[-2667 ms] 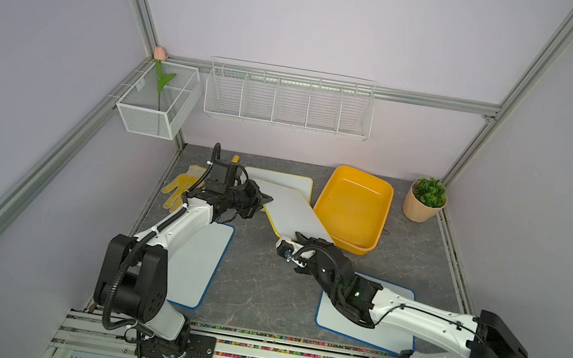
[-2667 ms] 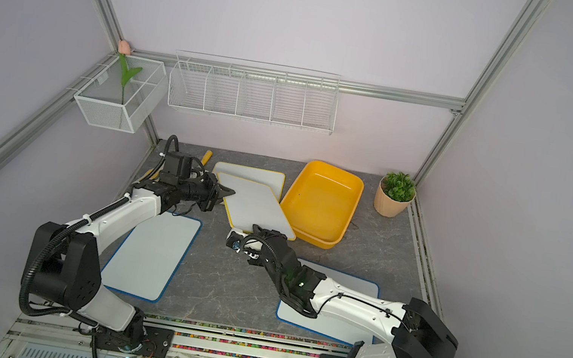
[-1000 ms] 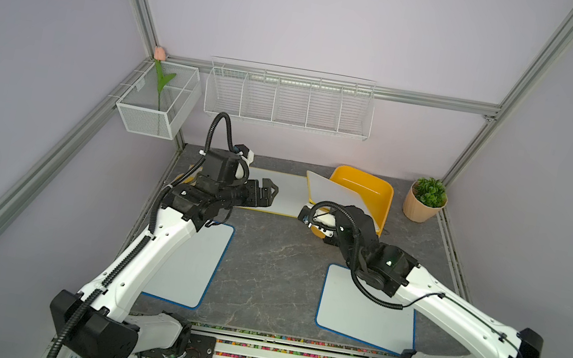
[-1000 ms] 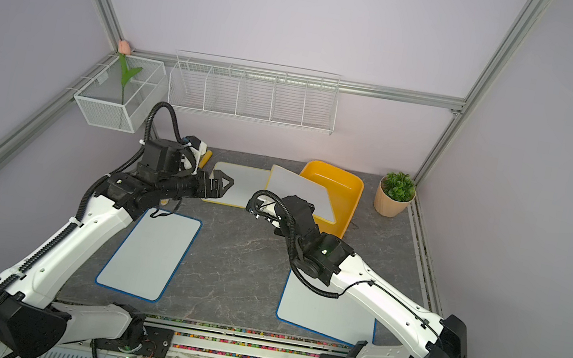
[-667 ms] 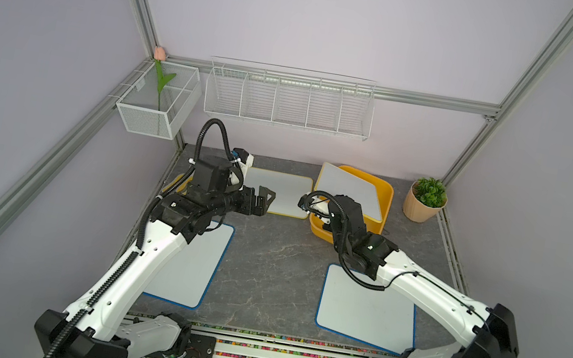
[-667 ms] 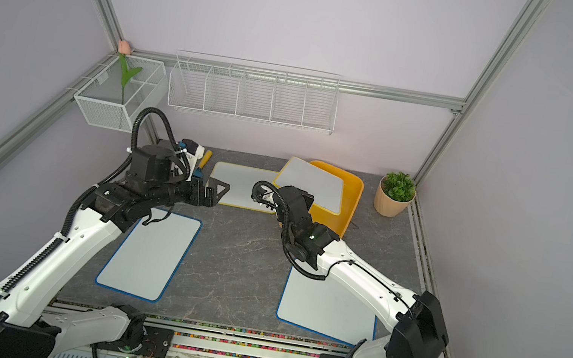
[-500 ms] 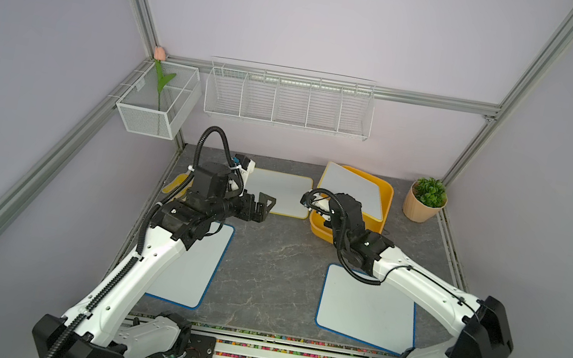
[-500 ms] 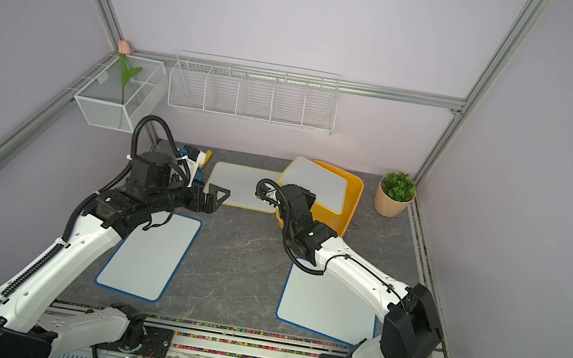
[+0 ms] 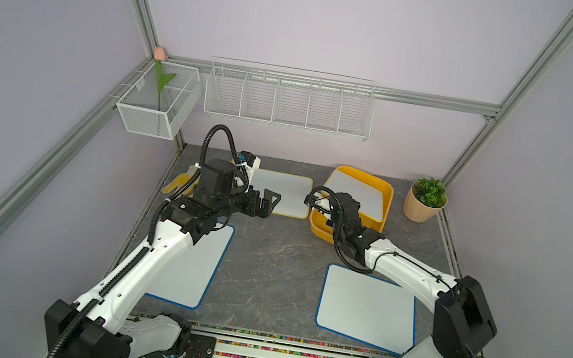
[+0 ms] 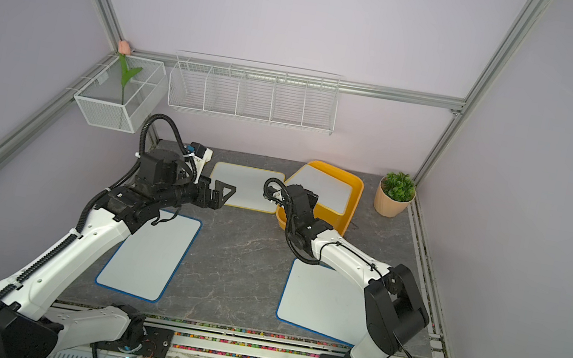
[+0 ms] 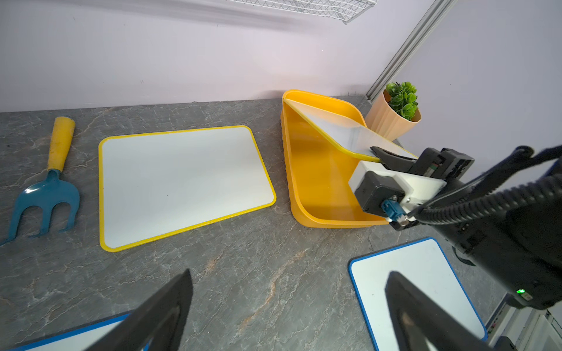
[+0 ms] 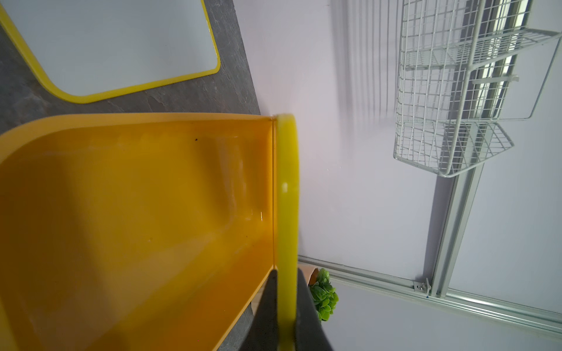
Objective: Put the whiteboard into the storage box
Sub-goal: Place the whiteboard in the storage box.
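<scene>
In both top views, the right gripper [image 9: 328,217] holds the yellow-rimmed whiteboard [image 9: 353,196] over the yellow-orange storage box [image 9: 390,202]. A few seconds earlier this board was held above the grey surface [image 9: 269,264] by both grippers, partly over a second yellow-rimmed whiteboard [image 9: 280,193]. It has since been carried across, and in the last half second it has hardly shifted. The second board lies flat and uncovered beside the box. The left gripper [image 10: 222,194], which helped hold the first board earlier, has drawn back above the surface and holds nothing.

In the left wrist view, the whiteboard [image 11: 334,129] slopes. Its far end is down at the far wall of the storage box [image 11: 304,170], and its near edge is raised in the right gripper [image 11: 383,153]. The view does not show whether the far end touches the box. The left gripper [image 11: 289,319] has its jaws spread wide.

In the right wrist view, the right gripper [image 12: 286,291] is clamped narrowly on the whiteboard [image 12: 286,197], seen here edge-on, with the storage box [image 12: 137,212] bare below.

Judging from this, the carrying is done. Lowering the near edge and letting go remain.
</scene>
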Action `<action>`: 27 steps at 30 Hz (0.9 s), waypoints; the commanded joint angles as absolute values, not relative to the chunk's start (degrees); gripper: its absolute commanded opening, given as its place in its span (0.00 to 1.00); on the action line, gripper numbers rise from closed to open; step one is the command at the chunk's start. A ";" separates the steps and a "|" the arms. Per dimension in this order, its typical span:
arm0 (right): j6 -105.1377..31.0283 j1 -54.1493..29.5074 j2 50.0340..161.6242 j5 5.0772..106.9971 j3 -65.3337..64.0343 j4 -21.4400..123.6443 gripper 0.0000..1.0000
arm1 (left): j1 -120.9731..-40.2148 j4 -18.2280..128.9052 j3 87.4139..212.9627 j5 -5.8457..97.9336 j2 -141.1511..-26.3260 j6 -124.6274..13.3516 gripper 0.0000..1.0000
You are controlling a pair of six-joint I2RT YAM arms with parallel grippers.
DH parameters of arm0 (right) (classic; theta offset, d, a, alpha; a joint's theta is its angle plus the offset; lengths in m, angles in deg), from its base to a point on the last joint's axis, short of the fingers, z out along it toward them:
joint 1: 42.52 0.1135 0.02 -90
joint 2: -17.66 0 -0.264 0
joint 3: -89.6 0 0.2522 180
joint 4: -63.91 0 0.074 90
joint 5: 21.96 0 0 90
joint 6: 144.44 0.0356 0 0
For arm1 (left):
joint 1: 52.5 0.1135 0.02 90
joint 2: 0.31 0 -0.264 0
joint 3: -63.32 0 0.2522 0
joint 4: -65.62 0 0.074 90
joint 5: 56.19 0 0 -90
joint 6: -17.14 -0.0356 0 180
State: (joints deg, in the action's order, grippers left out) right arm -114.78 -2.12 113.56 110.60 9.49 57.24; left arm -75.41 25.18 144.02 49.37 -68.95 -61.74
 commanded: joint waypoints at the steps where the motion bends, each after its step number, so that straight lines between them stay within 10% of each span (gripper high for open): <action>1: -118.03 -3.02 115.06 110.68 9.79 65.31 0.06 | -75.60 26.89 144.85 50.60 -69.99 -61.92 1.00; 27: -116.84 -3.77 109.07 111.63 15.18 63.66 0.06 | -75.60 27.99 142.12 49.20 -71.03 -61.36 1.00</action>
State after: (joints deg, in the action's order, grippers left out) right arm -115.96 -3.50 111.79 110.38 14.65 61.00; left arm -75.41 27.30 142.71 49.48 -70.94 -61.33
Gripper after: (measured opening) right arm 0.082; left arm 0.999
